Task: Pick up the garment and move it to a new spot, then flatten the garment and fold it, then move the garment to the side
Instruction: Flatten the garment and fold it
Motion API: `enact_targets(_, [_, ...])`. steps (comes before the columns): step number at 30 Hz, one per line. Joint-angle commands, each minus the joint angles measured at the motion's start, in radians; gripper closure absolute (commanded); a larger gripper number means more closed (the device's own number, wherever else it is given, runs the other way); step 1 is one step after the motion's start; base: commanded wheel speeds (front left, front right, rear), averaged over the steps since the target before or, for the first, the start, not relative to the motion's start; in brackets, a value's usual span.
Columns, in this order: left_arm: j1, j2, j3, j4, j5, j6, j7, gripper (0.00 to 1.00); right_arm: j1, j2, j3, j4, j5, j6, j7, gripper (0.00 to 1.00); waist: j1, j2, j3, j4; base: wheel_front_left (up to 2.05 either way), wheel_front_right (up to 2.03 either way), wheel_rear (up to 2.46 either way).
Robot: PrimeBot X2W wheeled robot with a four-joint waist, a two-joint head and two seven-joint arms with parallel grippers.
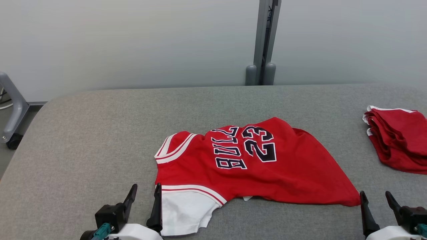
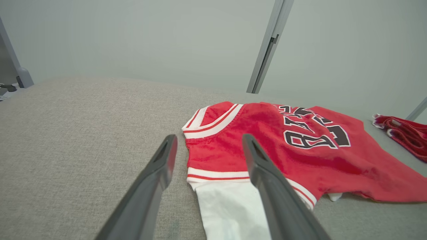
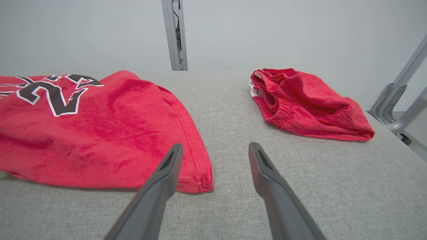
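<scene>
The red jersey (image 1: 253, 166) lies rumpled mid-table (image 1: 100, 133), lettering up, with white fabric showing at its 7 o'clock. There the left gripper (image 1: 146, 186) stands wide open, holding nothing. At 4 o'clock the right gripper (image 1: 375, 194) is spread too, empty, just beside the hem corner. Red shorts (image 1: 397, 140) sit at 2 o'clock.

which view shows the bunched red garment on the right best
The right wrist view: the bunched red garment lies whole there, its elastic band visible. The head view crops it at the picture's right edge; the left wrist view catches a far sliver.
</scene>
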Motion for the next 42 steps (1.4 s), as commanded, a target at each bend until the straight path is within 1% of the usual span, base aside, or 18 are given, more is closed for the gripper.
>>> enact_targets(1, [0.002,0.005,0.004,-0.006,0.005,0.007,-0.006,0.00,0.009,0.003,0.008,-0.027,0.010,0.000,-0.002,0.00,0.0000,-0.0001,-0.009,-0.005,0.00,0.00,0.00])
enact_targets(11, [0.012,0.007,-0.010,-0.004,0.016,0.010,-0.014,0.00,0.029,0.030,0.069,-0.203,0.027,0.000,-0.001,0.00,0.0000,-0.0001,-0.046,-0.001,0.00,0.00,0.00])
enact_targets(18, [0.032,0.012,-0.018,-0.016,0.021,0.018,-0.018,0.00,0.060,0.037,0.085,-0.272,0.049,0.000,0.000,0.00,0.0000,-0.0001,-0.070,0.018,0.00,0.00,0.00])
enact_targets(27, [0.055,0.012,-0.016,-0.043,0.019,0.031,-0.021,0.00,0.100,0.038,0.095,-0.291,0.104,0.000,0.003,0.00,0.0000,-0.0001,-0.087,0.029,0.00,0.00,0.00])
enact_targets(42, [0.060,0.017,-0.024,-0.042,0.006,0.035,-0.008,0.00,0.089,0.039,0.105,-0.273,0.107,0.000,0.003,0.00,0.0000,-0.0001,-0.078,0.025,0.00,0.00,0.00])
